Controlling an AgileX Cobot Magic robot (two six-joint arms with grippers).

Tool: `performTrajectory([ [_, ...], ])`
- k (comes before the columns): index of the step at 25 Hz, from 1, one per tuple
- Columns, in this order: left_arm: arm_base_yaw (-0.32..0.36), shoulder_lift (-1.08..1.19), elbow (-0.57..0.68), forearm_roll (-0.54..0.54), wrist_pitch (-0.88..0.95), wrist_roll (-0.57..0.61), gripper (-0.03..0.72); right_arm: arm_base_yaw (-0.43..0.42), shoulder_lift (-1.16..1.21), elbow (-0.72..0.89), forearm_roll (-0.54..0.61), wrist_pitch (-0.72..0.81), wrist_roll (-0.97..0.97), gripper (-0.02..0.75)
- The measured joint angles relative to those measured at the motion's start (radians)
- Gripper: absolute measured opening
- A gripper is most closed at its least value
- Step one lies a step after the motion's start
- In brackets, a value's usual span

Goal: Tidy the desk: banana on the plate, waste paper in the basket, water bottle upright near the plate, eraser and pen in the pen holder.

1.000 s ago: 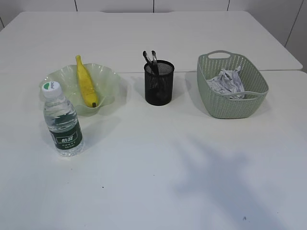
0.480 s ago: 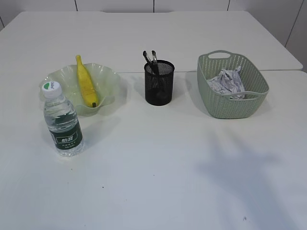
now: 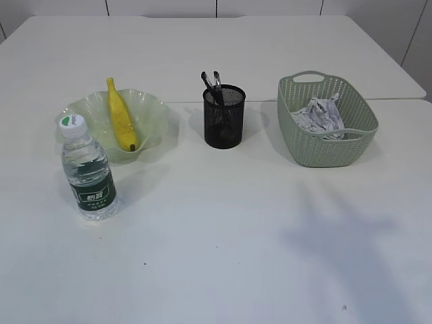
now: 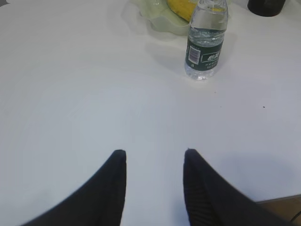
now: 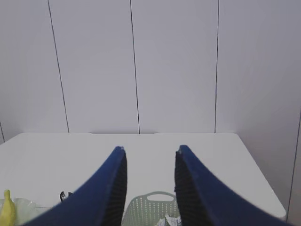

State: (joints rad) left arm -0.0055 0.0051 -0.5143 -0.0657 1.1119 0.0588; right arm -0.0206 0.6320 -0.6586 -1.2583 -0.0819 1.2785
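Observation:
A yellow banana (image 3: 121,117) lies on the pale green plate (image 3: 155,111). The water bottle (image 3: 88,169) stands upright just in front of the plate, also seen in the left wrist view as bottle (image 4: 206,40). The black mesh pen holder (image 3: 224,118) holds pens (image 3: 213,86); the eraser is hidden. Crumpled waste paper (image 3: 320,115) lies in the green basket (image 3: 337,152). My left gripper (image 4: 154,153) is open and empty above bare table. My right gripper (image 5: 148,149) is open and empty, raised high with the basket (image 5: 150,207) below it. Neither arm shows in the exterior view.
The white table (image 3: 236,223) stretches wide in front of the objects. A second table surface (image 3: 216,47) lies behind, with a white panelled wall (image 5: 174,66) beyond. The table's near edge (image 4: 277,200) shows at the lower right of the left wrist view.
The arm shadow on the table's right front has shifted further right and faded. The objects have not moved.

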Motion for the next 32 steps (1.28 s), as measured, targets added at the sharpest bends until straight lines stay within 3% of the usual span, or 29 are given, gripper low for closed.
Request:
performTrajectory([
  [2,0.000,0.000,0.000,0.000,0.000,0.000,0.276,0.000,0.000,0.000,-0.021,-0.001,0.014,0.265],
  [4,0.000,0.000,0.000,0.000,0.000,0.000,0.273,0.000,0.000,0.000,0.032,-0.001,-0.006,0.264],
  [9,0.000,0.000,0.000,0.000,0.000,0.000,0.252,0.000,0.000,0.000,0.389,0.059,-0.272,0.264],
  [14,0.000,0.000,0.000,0.000,0.000,0.000,0.245,0.000,0.000,0.002,0.647,0.090,-0.479,0.264],
  [19,0.000,0.000,0.000,0.000,0.000,0.000,0.244,0.002,-0.006,0.002,1.066,0.217,-0.880,0.264],
  [22,0.000,0.000,0.000,0.000,0.000,0.000,0.244,0.022,-0.017,0.002,1.226,0.311,-1.073,0.264],
  [27,0.000,0.000,0.000,0.000,0.000,0.000,0.244,0.068,-0.046,0.002,1.281,0.470,-1.278,0.264],
  [32,0.000,0.000,0.000,0.000,0.000,0.000,0.244,0.068,-0.098,0.002,1.281,0.643,-1.317,0.264],
])
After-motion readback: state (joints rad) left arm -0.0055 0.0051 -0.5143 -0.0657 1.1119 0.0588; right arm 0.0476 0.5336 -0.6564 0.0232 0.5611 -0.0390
